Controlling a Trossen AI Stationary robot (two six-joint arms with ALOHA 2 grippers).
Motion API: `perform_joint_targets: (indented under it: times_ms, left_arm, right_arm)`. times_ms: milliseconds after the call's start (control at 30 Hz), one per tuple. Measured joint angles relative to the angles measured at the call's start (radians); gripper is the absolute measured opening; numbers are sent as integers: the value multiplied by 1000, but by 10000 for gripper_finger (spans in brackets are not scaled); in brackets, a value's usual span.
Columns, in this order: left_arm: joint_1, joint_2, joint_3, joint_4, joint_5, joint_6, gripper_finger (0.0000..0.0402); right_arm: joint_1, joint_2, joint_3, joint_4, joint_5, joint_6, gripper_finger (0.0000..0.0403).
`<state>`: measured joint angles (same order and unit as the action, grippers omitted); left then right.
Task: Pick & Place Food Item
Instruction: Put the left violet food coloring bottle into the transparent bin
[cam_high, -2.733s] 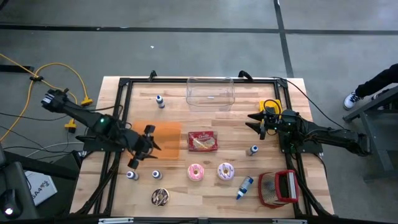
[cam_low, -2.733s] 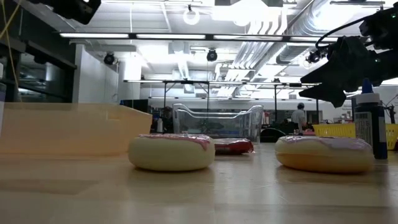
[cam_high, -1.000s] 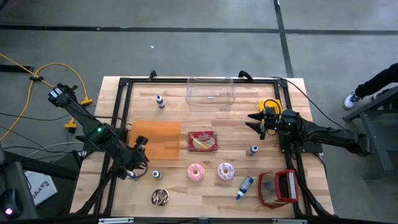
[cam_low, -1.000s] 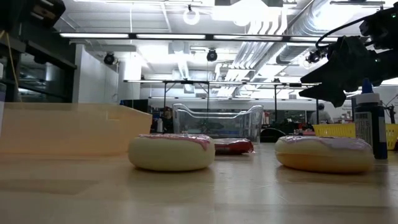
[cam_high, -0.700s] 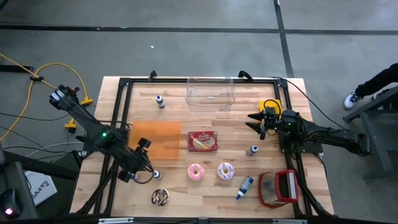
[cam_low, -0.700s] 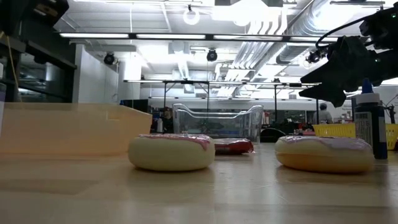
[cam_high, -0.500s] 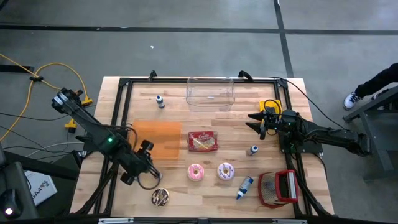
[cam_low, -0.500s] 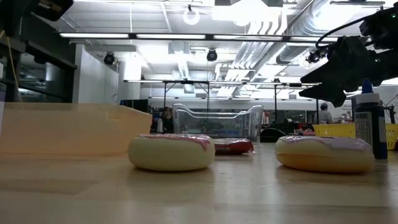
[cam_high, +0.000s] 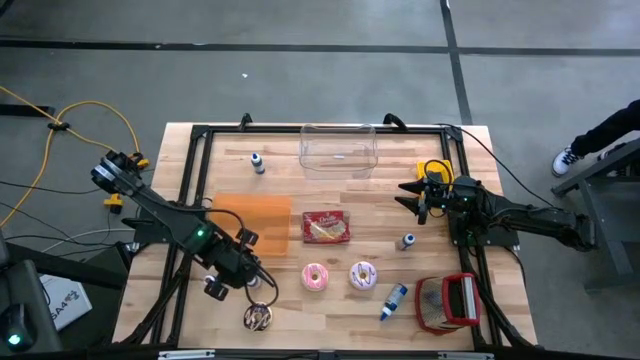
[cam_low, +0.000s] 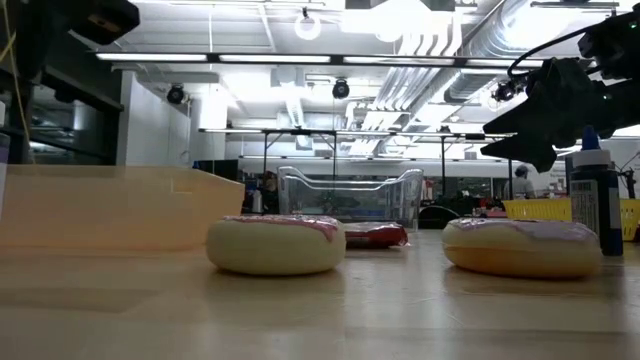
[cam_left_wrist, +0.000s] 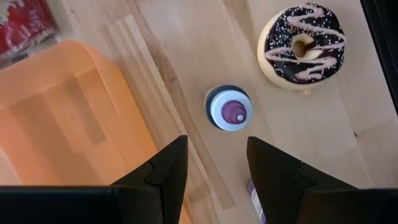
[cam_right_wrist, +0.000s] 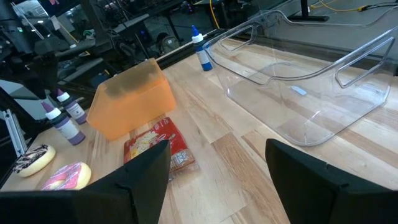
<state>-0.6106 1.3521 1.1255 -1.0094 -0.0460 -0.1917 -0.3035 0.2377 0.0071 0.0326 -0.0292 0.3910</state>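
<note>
A chocolate donut (cam_high: 258, 317) with pink drizzle lies near the table's front edge, also visible in the left wrist view (cam_left_wrist: 303, 45). Two pink-iced donuts (cam_high: 315, 277) (cam_high: 362, 275) lie to its right, and a red snack packet (cam_high: 326, 228) lies behind them. My left gripper (cam_high: 247, 272) hangs open, pointing down over bare wood beside a small purple-capped bottle (cam_left_wrist: 229, 112), short of the chocolate donut. My right gripper (cam_high: 415, 195) waits open at the table's right, nothing between its fingers (cam_right_wrist: 143, 180).
An orange bin (cam_high: 255, 225) stands just behind my left gripper. A clear plastic container (cam_high: 338, 148) sits at the far edge. Blue bottles (cam_high: 258, 163) (cam_high: 407, 241) (cam_high: 393, 300) are scattered about, and a red and white item (cam_high: 447, 303) sits at the near right.
My left gripper has moved toward the table's near edge, past the front of the orange bin toward the chocolate donut, tipping further downward. It has stayed open. Nothing on the table has moved.
</note>
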Motion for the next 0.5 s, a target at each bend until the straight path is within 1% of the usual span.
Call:
perform_joint_targets:
  times_ms: [433, 500]
  left_arm:
    - [-5, 0, 0, 15, -11, 7, 158]
    - [-9, 0, 0, 15, -11, -12, 158]
  right_arm:
    - [0, 0, 0, 0, 0, 0, 250]
    - [0, 0, 0, 0, 0, 0, 250]
